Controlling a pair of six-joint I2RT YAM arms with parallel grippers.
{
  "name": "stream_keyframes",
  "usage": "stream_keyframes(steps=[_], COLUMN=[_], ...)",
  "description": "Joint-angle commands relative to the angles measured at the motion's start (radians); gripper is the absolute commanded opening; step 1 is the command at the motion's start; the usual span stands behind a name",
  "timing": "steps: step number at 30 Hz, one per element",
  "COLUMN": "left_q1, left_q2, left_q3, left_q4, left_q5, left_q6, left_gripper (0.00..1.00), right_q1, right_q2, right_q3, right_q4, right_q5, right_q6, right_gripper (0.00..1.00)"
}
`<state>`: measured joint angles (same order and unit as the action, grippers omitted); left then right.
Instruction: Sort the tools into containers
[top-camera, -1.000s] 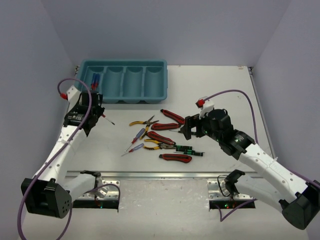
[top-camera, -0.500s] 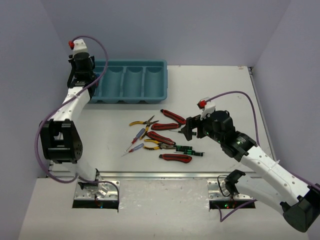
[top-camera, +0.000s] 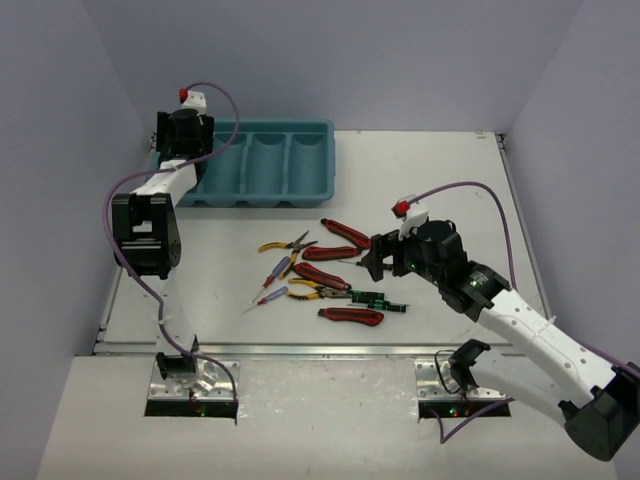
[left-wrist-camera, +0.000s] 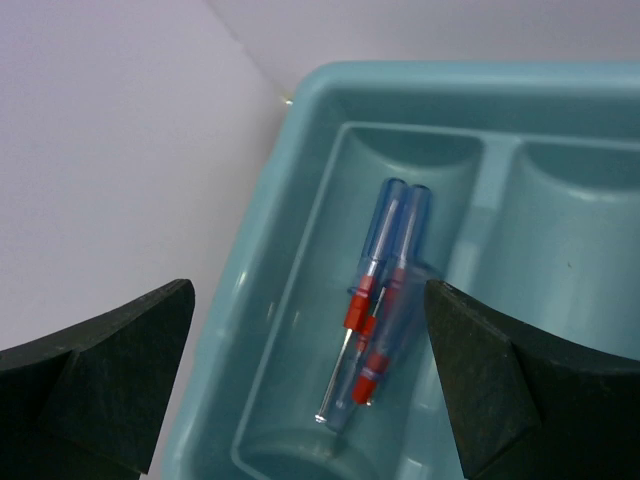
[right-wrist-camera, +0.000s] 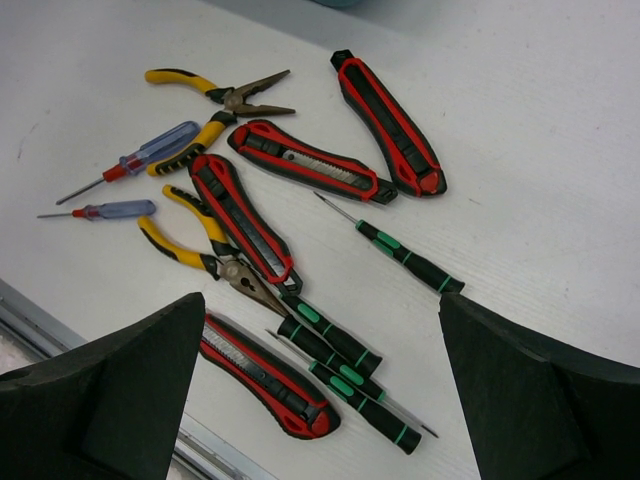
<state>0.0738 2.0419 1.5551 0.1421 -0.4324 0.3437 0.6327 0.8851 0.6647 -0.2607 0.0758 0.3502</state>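
Left claw (left-wrist-camera: 310, 370) released above the tray (left-wrist-camera: 420, 85), right claw (right-wrist-camera: 320, 390) released over loose tools
Blue-handled screwdrivers (left-wrist-camera: 385, 290) lie in the tray's end compartment, at 11 o'clock on the table (top-camera: 440, 170); knives (right-wrist-camera: 385, 120), pliers (right-wrist-camera: 215, 100) and thin screwdrivers (right-wrist-camera: 405, 258) lie mid-table

Tray (top-camera: 281, 196) left end hidden behind left arm (top-camera: 171, 181)

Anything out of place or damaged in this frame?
Nothing stands out. The blue-handled screwdrivers lie inside the tray, in its end compartment. The unsorted tools sit in a loose, partly overlapping cluster on the table, none visibly damaged.
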Motion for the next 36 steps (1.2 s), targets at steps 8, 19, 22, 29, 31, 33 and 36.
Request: stream_keyframes(steps=[8,19,22,29,31,33,36], left_q1=[0.014,-0.54,-0.634,-0.669,-0.672,-0.674,-0.672], left_q2=[-0.181,-0.643,-0.615,-0.625,-0.632,-0.619,-0.534], left_q3=[0.421,-0.428,-0.506,-0.592,-0.599,-0.599,-0.565], left_q4=[-0.543,-0.485,-0.53,-0.599,-0.615,-0.647,-0.714], left_q5=[0.173,0.213,0.201,0.271,0.298,0.327,0.28], left_q6=[-0.549,-0.61,-0.605,-0.592,-0.583,-0.561,-0.553], left_gripper=[1.0,1.0,0.96,0.68,0.64,0.62,0.6], right_q1=[-0.001,0.0,0.001,0.0,0.001,0.0,0.001], right_q2=[0.018,-0.012,-0.023,-0.02,-0.015,-0.004,0.007], right_q3=[0.0,-0.003,-0.005,-0.007,-0.007,-0.006,-0.008], right_q4=[0.055,0.052,0.051,0.052,0.053,0.056,0.065], right_q5=[0.037,0.012,-0.009,-0.031,-0.036,-0.045,-0.063], right_q6=[-0.019,-0.031,-0.034,-0.039,-0.042,-0.042,-0.041], right_gripper=[0.99,0.99,0.99,0.99,0.99,0.99,0.99])
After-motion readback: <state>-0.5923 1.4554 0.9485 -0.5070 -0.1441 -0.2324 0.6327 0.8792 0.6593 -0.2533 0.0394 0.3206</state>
